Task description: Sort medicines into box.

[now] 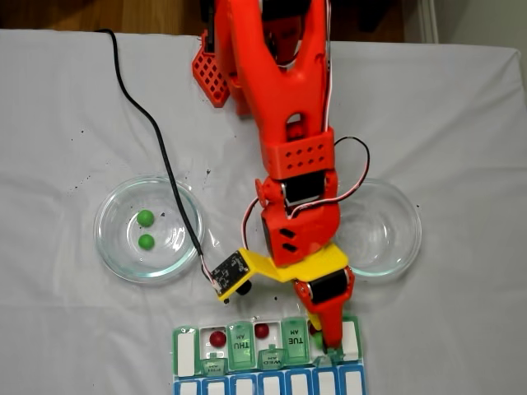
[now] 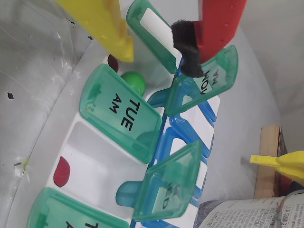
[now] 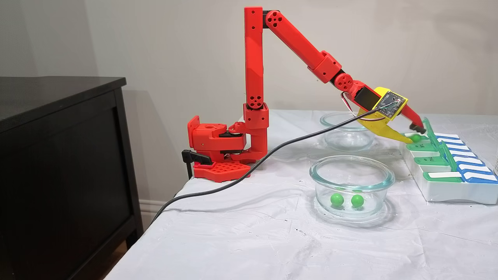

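The red-and-yellow two-finger gripper [image 2: 156, 52] hangs over the flat green-lidded weekly pill box [image 1: 191, 352], fingers apart, and a small bright green ball pill [image 2: 133, 81] sits loose below them in the open compartment beside the TUE lid. To do this well, I'd lift straight up clear of the raised lids. Two green pills [image 3: 337, 200] wait in the near clear glass dish [image 3: 352, 170]. White wrinkled cloth-covered table [image 3: 241, 229], beige wall, black cabinet [image 3: 58, 155] on the left.

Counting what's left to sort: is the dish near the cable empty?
Not empty. The glass dish holds two green pills, side by side in both fixed views.
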Controlling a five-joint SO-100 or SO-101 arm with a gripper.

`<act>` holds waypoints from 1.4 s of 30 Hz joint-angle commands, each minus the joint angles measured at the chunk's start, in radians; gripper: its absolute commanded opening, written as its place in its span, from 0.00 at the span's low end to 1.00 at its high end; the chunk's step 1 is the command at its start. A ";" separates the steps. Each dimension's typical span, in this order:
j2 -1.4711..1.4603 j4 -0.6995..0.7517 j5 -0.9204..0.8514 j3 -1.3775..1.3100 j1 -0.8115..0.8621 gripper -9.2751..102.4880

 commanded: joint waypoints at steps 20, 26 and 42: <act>0.638 0.611 0.055 -0.144 0.172 0.08; 0.565 1.129 -0.127 -0.442 0.219 0.08; 0.163 1.497 -0.687 -0.801 0.575 0.08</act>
